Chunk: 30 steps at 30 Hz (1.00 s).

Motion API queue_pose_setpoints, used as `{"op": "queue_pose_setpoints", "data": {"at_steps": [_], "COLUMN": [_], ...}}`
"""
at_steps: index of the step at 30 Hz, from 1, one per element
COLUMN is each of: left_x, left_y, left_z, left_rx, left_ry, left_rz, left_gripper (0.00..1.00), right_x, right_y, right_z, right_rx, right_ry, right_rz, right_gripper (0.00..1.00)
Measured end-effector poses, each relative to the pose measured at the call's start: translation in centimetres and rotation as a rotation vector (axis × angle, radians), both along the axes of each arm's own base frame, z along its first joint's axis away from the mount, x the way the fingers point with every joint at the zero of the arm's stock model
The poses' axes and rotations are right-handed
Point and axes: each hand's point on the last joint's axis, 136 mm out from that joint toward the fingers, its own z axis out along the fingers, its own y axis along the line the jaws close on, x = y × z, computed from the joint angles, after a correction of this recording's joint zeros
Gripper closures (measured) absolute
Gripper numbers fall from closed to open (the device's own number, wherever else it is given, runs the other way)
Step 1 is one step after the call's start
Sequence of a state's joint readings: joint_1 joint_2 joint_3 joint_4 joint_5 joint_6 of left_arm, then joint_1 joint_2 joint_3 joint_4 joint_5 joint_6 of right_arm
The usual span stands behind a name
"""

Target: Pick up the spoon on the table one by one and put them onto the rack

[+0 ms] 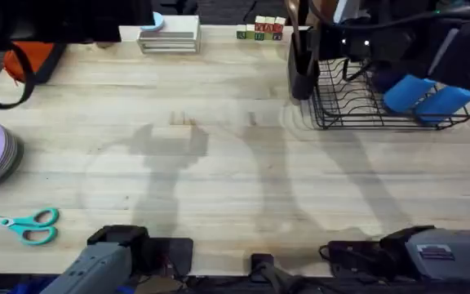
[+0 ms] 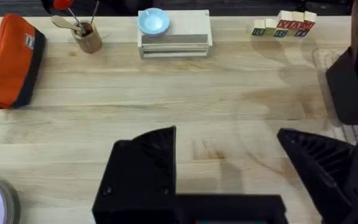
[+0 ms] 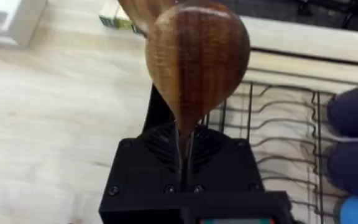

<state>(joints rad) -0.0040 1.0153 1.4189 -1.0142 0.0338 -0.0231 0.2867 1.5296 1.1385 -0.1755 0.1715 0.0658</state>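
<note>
Robot lab bench, pale plank table (image 1: pixel 235 163), toy letter blocks (image 1: pixel 260 31), staged household props

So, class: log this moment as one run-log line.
left end effector: open, idle | right end effector: shut on spoon | location: above rack

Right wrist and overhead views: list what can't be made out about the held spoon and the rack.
- Spoon: its handle end is hidden between the right gripper fingers in the right wrist view.
- Rack: its far side is covered by the dark right arm in the overhead view.
- Utensil holder: contents too dark to count in the overhead view.
</note>
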Motion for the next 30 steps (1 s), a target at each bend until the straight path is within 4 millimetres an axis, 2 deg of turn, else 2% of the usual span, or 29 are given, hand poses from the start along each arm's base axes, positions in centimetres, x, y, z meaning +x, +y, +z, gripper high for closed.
{"op": "queue_pose_setpoints", "data": {"at_steps": [3, 10, 12, 16, 21, 24, 25, 26, 30], "left_x": [0.0, 0.0, 0.0, 0.0, 0.0, 0.0, 0.0, 0.0, 0.0], "left_y": [0.0, 0.0, 0.0, 0.0, 0.0, 0.0, 0.0, 0.0, 0.0], "left_z": [0.0, 0.0, 0.0, 0.0, 0.0, 0.0, 0.0, 0.0, 0.0], "left_rx": [0.0, 0.0, 0.0, 0.0, 0.0, 0.0, 0.0, 0.0, 0.0], "left_ry": [0.0, 0.0, 0.0, 0.0, 0.0, 0.0, 0.0, 0.0, 0.0], "left_rz": [0.0, 0.0, 0.0, 0.0, 0.0, 0.0, 0.0, 0.0, 0.0], "left_gripper": [0.007, 0.007, 0.007, 0.007, 0.007, 0.008, 0.007, 0.007, 0.007], "right_x": [-0.5, -0.6, -0.6, -0.6, -0.5, -0.8, -1.7, -2.6, -4.1], "right_y": [-0.1, -0.1, -0.1, -0.1, 0.0, -0.1, -0.4, -0.7, -1.2], "right_z": [-0.6, -0.6, -0.6, -0.5, 0.0, 1.7, 5.1, 7.5, 9.8], "right_rx": [-0.009, -0.011, -0.011, -0.015, -0.01, 0.0, 0.021, 0.034, 0.023], "right_ry": [0.032, 0.039, 0.042, 0.037, 0.019, -0.02, -0.097, -0.152, -0.197], "right_rz": [0.001, 0.002, 0.004, 0.007, 0.008, 0.009, 0.009, 0.007, 0.021], "right_gripper": [0.966, 0.955, 0.857, 0.753, 0.677, 0.578, 0.509, 0.463, 0.399]}}
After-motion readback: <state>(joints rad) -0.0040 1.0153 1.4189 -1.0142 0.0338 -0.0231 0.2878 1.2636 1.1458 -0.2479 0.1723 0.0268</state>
